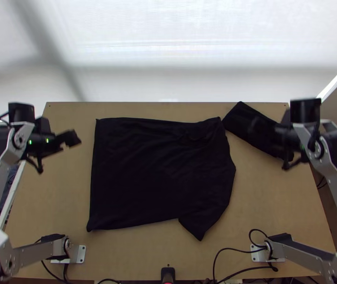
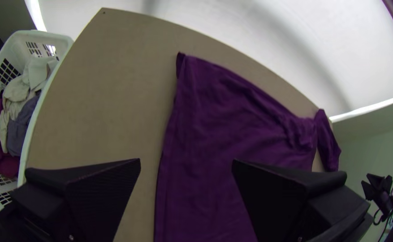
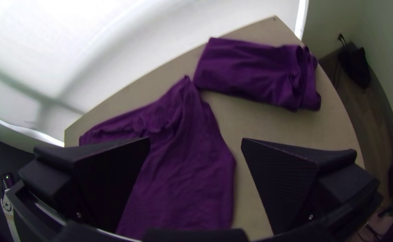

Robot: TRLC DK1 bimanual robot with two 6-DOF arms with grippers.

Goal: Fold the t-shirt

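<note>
Light wooden tabletop [image 1: 130,251] carries the purple t-shirt [image 1: 154,170] across its middle, spread broadly flat, its straight hem side toward the left arm and its shoulder side toward the right, where the cloth rumples at the far corner and one sleeve [image 1: 200,227] points to the near edge. Its longer axis runs from arm to arm, so the shirt lies between the two grippers rather than in front of one. Left gripper [image 2: 186,161] hangs just outside the hem, toward the far corner, fingers wide apart with nothing between them; it looks the nearer to its side of the cloth. Right gripper [image 3: 195,141] is also wide open and empty, off beyond the far shoulder corner, out by the folded purple garment [image 3: 250,71] that sits slantwise beside the shirt. A fold brought from far edge to near seems the likely next step — each gripper moving inward to its own far corner, the right one minding that bundle. Past the table's left side stands a white laundry basket [image 2: 57,39] of clothes.
</note>
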